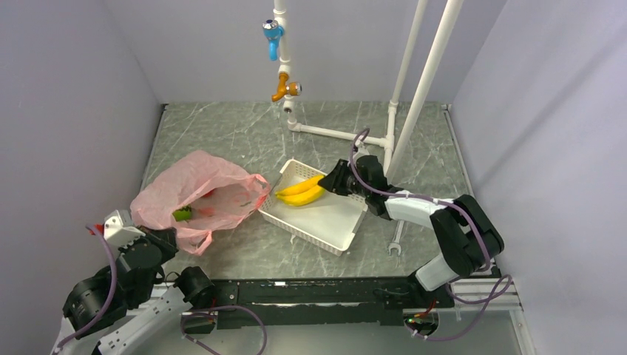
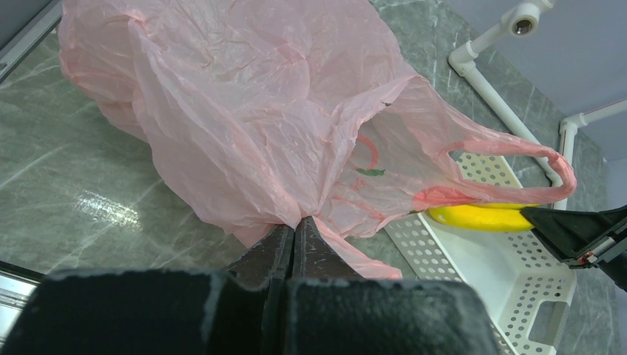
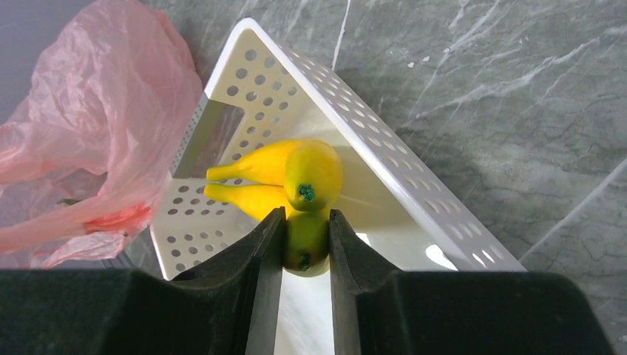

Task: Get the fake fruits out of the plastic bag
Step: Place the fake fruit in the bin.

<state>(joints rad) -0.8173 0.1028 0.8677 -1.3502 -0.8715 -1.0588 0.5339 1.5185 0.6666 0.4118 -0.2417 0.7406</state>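
Note:
The pink plastic bag (image 1: 196,194) lies left of the white basket (image 1: 336,229); a green fruit (image 1: 182,214) and something red (image 1: 209,195) show through it. My left gripper (image 2: 296,224) is shut on the bag's near edge (image 2: 281,148). My right gripper (image 3: 304,222) is shut on the lower of the two yellow bananas (image 3: 281,177) and holds the pair over the basket (image 3: 310,81). The bananas (image 1: 302,191) also show in the top view, with the right gripper (image 1: 334,181) at their right end, and in the left wrist view (image 2: 480,217).
White pipes (image 1: 421,81) with a blue valve (image 1: 272,33) and an orange tap (image 1: 285,89) stand at the back. A wrench (image 1: 396,240) lies right of the basket. Grey walls close in the left, right and back.

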